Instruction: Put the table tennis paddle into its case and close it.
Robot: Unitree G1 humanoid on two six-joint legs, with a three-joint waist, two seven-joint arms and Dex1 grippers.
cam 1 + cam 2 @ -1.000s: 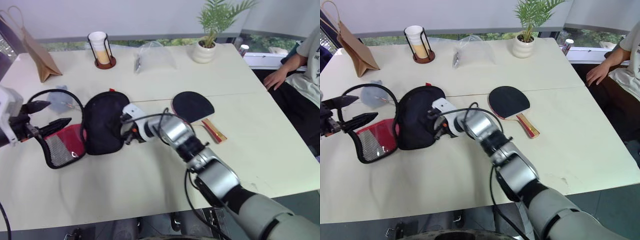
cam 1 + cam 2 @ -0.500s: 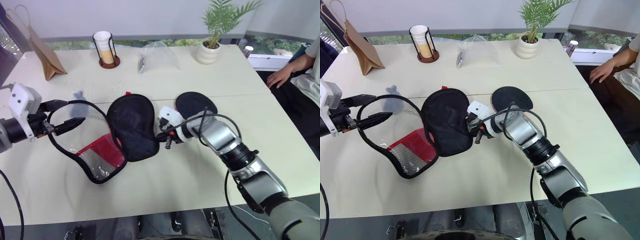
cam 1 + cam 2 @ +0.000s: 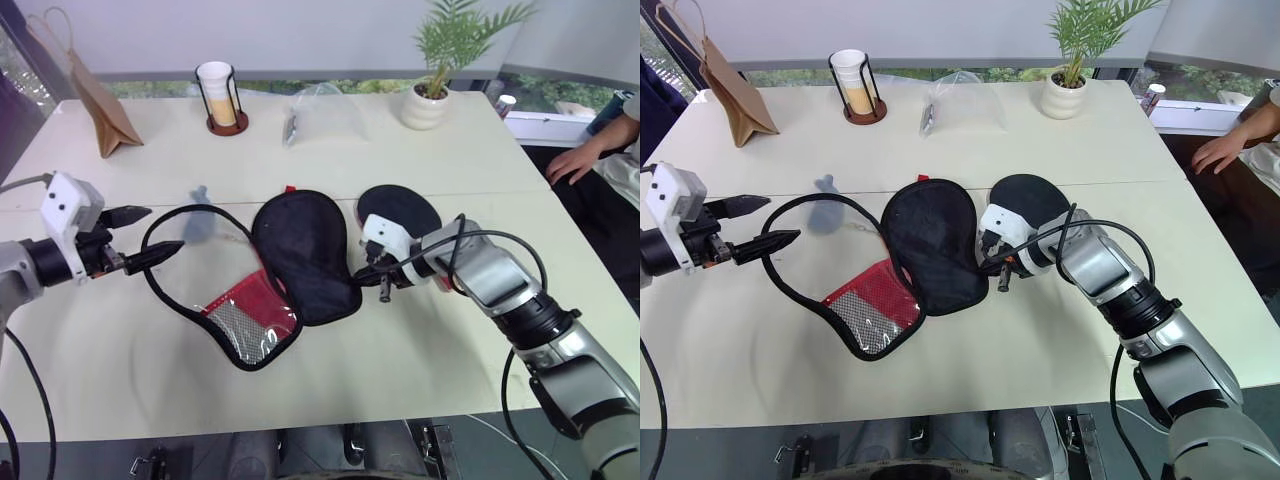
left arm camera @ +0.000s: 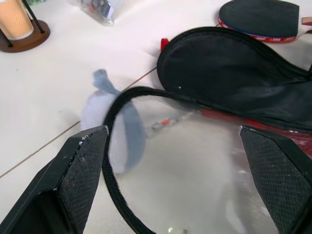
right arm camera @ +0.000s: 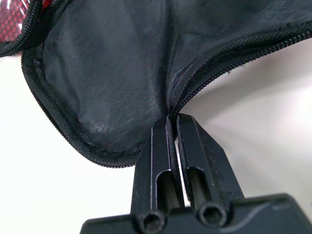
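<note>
Right end effector (image 3: 372, 277), clamped shut on the zip edge of the paddle-shaped black fabric case with red mesh panel (image 3: 300, 250) at frame centre. Left end effector (image 3: 140, 236), spread wide at left, just beside the case's looping black rim, not touching. Round black table tennis paddle with red edge (image 3: 398, 207) flat on the cream surface (image 3: 450, 150), directly above and behind the right end effector, nearer that arm; handle hidden, probably pointing lower right.
</note>
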